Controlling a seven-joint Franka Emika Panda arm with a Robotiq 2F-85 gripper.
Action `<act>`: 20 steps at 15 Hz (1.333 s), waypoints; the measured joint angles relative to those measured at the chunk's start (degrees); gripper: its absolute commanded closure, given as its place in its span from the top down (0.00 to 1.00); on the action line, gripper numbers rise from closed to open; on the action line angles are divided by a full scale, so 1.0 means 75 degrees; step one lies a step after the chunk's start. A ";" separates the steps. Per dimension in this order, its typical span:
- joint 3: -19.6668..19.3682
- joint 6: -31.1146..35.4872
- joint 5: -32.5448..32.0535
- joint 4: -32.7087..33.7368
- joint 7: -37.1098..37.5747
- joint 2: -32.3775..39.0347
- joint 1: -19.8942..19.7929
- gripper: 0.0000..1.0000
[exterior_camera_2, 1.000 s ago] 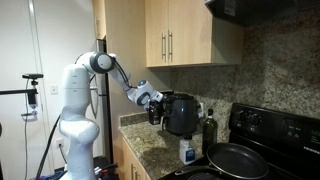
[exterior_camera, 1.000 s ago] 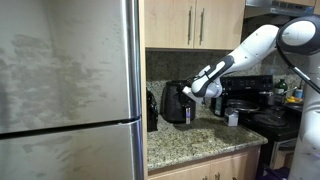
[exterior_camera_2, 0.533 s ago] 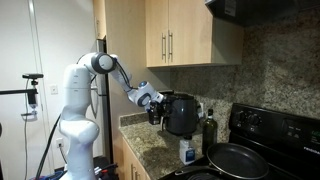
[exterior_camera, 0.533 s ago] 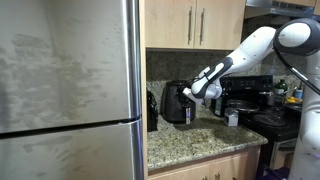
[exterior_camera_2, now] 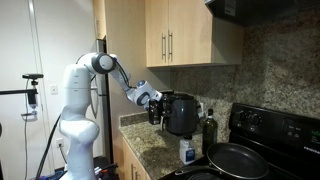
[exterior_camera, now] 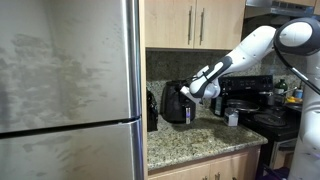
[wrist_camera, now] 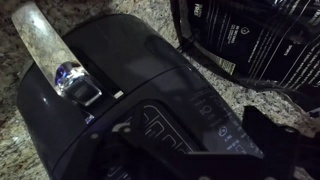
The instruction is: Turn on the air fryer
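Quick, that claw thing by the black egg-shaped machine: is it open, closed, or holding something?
Gripper: open. It is right at the black, rounded, glossy air fryer.

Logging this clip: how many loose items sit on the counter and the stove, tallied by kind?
Black appliances: 1 (air fryer)
Bottles: 2 (one on each side of the stove)
Containers: 1 (small white container)
Pans: 1 (frying pan)
Unidentified: 1 (dark object beside the air fryer)
Total: 6
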 measured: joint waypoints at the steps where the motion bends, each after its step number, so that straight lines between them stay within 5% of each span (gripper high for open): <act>1: 0.0002 0.0011 -0.0019 0.0004 -0.0002 0.0011 0.0000 1.00; 14: -0.0216 0.0965 -0.0054 0.0050 -0.0179 0.0365 0.0251 1.00; 20: 0.0892 0.0064 0.0403 -0.1121 -0.0245 -0.1319 -0.0171 1.00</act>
